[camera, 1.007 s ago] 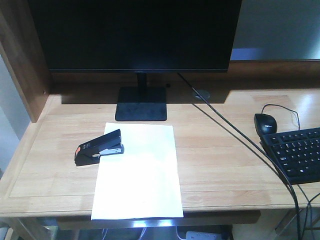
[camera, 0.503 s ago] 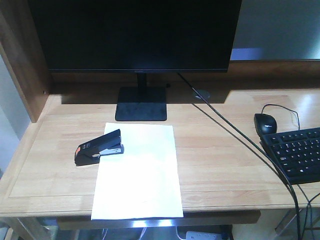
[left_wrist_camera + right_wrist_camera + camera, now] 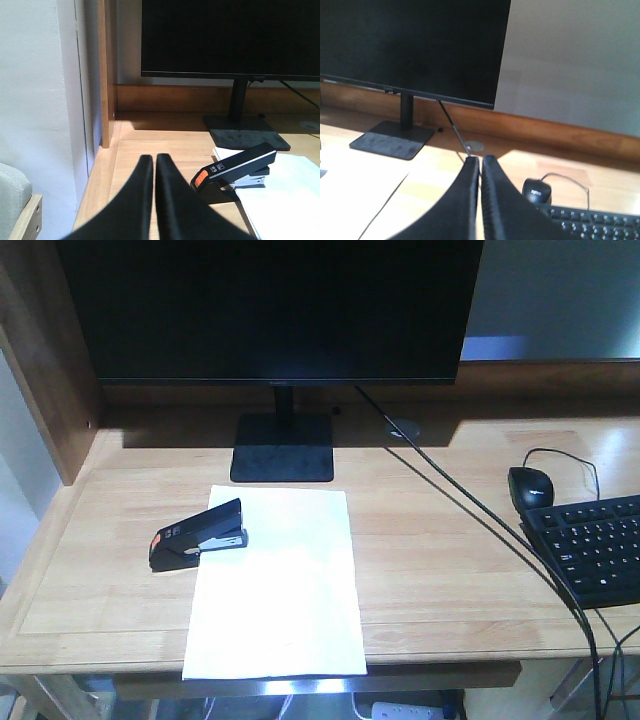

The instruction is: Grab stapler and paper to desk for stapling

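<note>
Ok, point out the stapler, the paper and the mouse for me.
stapler (image 3: 197, 536): front view, on the middle of its black top arm.
paper (image 3: 280, 590): front view, on the middle of the white sheet.
mouse (image 3: 531, 486): front view, on its black back, beside the keyboard.

office | monitor | keyboard | mouse | wooden desk

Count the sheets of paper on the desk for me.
1. The paper lies in front of the monitor stand, its upper left corner in the stapler. More sheets beneath it would be hidden.
</note>
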Robot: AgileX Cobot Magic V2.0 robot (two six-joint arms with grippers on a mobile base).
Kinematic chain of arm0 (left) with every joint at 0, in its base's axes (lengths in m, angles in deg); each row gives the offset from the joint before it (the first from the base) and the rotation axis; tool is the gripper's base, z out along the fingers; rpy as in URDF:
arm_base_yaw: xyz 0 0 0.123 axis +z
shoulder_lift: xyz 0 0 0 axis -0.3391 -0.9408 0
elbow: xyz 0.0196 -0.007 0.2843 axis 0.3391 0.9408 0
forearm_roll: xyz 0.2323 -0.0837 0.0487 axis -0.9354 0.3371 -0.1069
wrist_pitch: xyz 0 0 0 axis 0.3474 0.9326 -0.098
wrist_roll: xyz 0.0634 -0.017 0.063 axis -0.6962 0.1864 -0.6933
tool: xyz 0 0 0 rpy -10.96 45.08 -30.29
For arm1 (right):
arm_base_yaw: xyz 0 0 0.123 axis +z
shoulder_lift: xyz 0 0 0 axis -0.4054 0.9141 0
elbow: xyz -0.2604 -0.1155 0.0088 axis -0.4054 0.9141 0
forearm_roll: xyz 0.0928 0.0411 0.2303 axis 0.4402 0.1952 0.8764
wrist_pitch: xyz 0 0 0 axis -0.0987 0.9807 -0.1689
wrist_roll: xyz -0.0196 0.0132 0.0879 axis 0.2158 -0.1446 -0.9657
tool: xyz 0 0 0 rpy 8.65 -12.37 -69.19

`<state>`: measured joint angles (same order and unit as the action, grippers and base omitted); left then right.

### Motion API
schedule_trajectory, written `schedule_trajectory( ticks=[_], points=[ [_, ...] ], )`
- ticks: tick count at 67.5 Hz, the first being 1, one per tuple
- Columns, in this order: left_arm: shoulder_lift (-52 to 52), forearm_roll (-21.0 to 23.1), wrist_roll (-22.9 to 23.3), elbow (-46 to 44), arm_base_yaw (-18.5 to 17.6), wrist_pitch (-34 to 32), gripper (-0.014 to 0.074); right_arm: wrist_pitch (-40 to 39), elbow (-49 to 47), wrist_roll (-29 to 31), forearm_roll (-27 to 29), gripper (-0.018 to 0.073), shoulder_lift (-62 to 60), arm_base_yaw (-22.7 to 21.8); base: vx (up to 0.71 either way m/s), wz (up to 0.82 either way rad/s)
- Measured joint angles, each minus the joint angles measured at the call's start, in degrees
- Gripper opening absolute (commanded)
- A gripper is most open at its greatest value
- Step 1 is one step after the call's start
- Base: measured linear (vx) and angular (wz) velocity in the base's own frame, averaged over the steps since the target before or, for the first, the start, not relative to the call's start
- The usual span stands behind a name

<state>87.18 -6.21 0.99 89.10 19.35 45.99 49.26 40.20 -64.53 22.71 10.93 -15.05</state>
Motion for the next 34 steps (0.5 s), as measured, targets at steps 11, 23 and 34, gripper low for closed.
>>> schedule_trajectory(
  ticks=[11, 23, 34],
  points=[
    [0.00, 0.00, 0.00, 0.00, 0.00, 0.00, -0.0007, -1.31, 0.16, 0.17, -1.79, -0.0009, 0.00, -0.49, 0.00, 0.00],
    [0.00, 0.00, 0.00, 0.00, 0.00, 0.01, -0.0007, -7.51, 4.84, -1.36, -2.18, -0.0009, -0.05, -6.45, 0.00, 0.00],
    [0.00, 0.00, 0.00, 0.00, 0.00, 0.01, -0.0007, -13.62, 10.23, -2.67, -3.09, -0.0009, -3.25, -8.98, 0.00, 0.00]
  ],
)
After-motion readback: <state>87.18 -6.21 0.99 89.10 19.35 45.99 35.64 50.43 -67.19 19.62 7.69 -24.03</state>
